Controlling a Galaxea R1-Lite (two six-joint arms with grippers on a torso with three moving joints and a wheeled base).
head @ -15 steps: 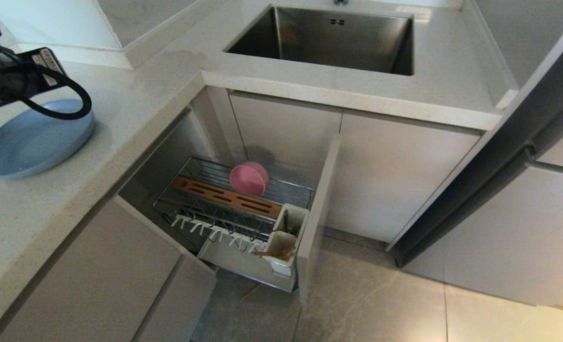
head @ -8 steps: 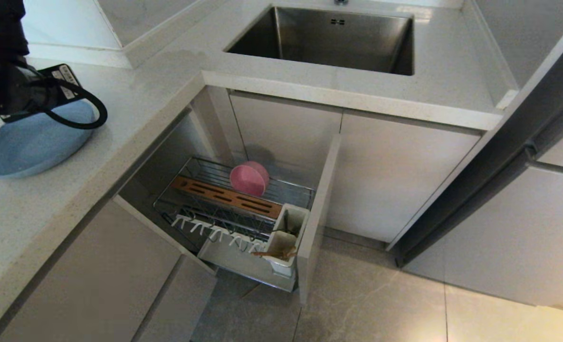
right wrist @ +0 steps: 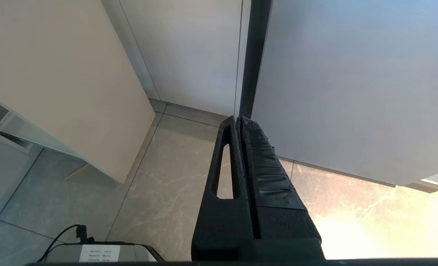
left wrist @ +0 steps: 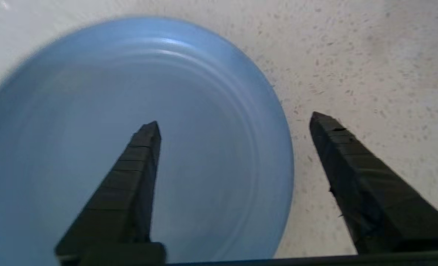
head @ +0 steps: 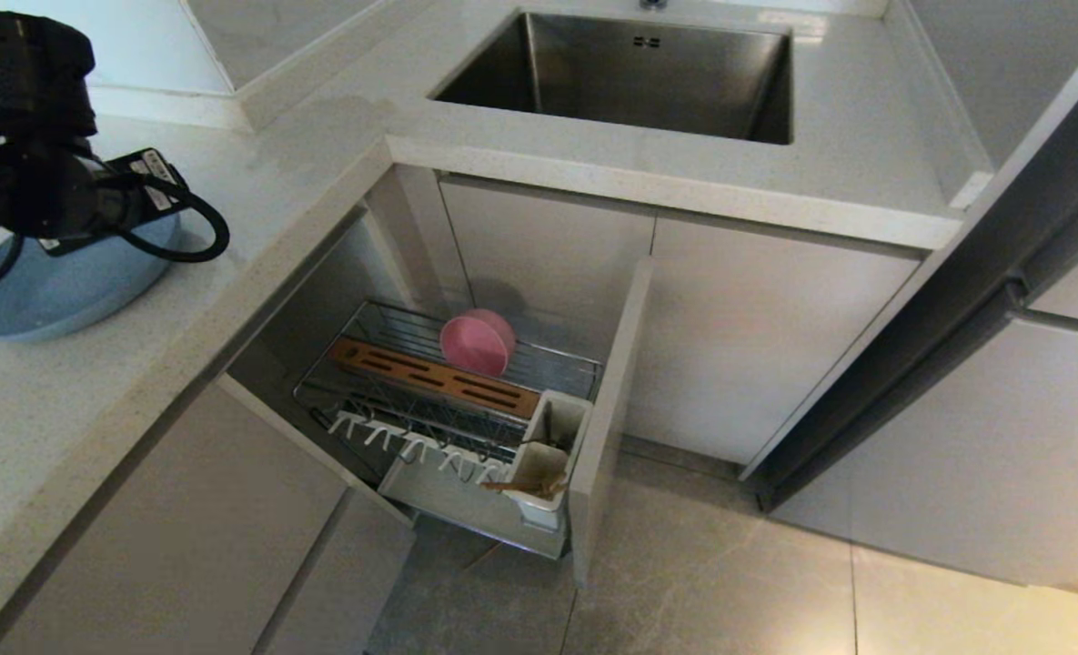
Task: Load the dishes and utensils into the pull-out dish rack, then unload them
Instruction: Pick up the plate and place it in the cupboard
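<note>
Hovering over the light-blue plate (head: 56,287) on the desk (head: 256,182), the left gripper (left wrist: 233,122) has its fingers spread wide apart and holds nothing.

In the left wrist view one finger (left wrist: 130,173) shows against the plate's inside and the other against the speckled desk just past the rim, so the rim lies between them; whether either touches cannot be told. The plate lies flat at the desk's left end, well apart from the steel sink (head: 629,73). Below, the pull-out dish rack (head: 452,418) stands drawn out of the cabinet: the pink bowl (head: 477,342) rests on edge at the back of the wire basket, behind the brown wooden strip (head: 434,375), and the chopsticks (head: 525,488) sit in the white utensil cup (head: 543,455) by the front panel. The right gripper (right wrist: 240,120) hangs low over the floor tiles (right wrist: 159,192), fingers pressed together, empty.
</note>
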